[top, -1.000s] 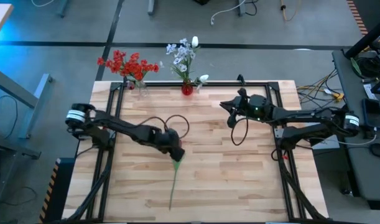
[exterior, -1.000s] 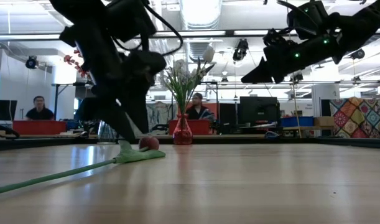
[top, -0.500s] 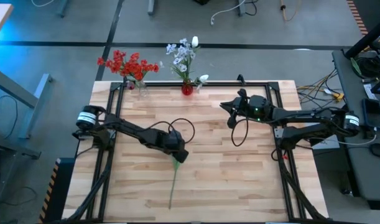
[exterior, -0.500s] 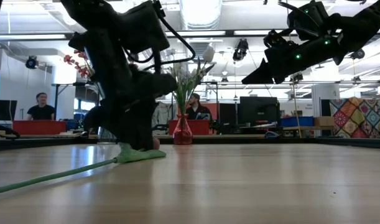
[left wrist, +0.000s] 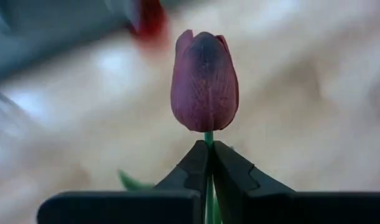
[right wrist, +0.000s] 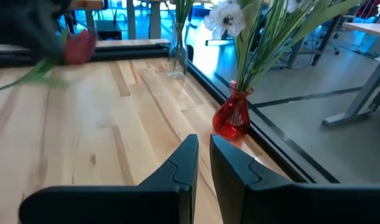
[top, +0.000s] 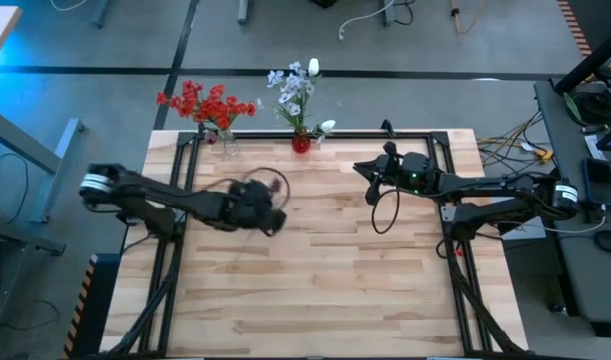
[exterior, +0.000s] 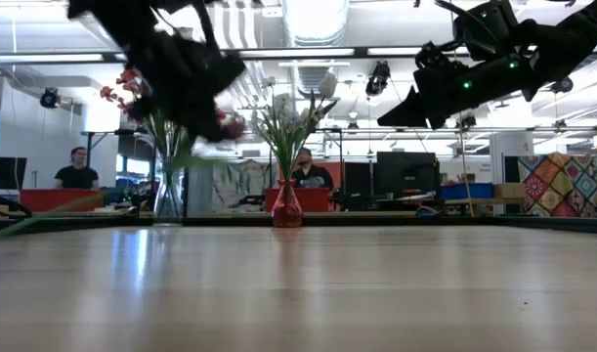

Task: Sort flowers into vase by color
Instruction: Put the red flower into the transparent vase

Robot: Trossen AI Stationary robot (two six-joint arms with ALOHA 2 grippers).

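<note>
A dark red tulip (left wrist: 205,87) stands just beyond the fingertips of my left gripper (left wrist: 209,144), which is shut on its green stem. In the high view that gripper (top: 269,212) is a blur over the table's left middle, and the low view shows it raised high with the tulip head (exterior: 230,125). My right gripper (top: 369,178) hovers shut above the far right of the table. At the far edge, the red flowers (top: 207,103) stand in a clear vase (top: 221,133). The white and pale-blue flowers (top: 297,88) stand in a red vase (top: 301,143). My left gripper pinches the tulip's stem (left wrist: 208,135) between its two fingertips, right below the flower head. The head sticks out past the fingertips and the stem runs back between the fingers. The tulip is lifted off the table.
A dark frame rail (top: 315,136) runs along the table's far edge beside both vases. Beyond the table stand desks and monitors, with people seated at them (exterior: 75,168). Bare wood (top: 315,290) fills the near half of the table.
My left gripper has shut on the tulip's stem just below the head. It has then swung up and toward the table's far left. The tulip, which lay flat on the table, is lifted clear and no longer lies on the wood.
</note>
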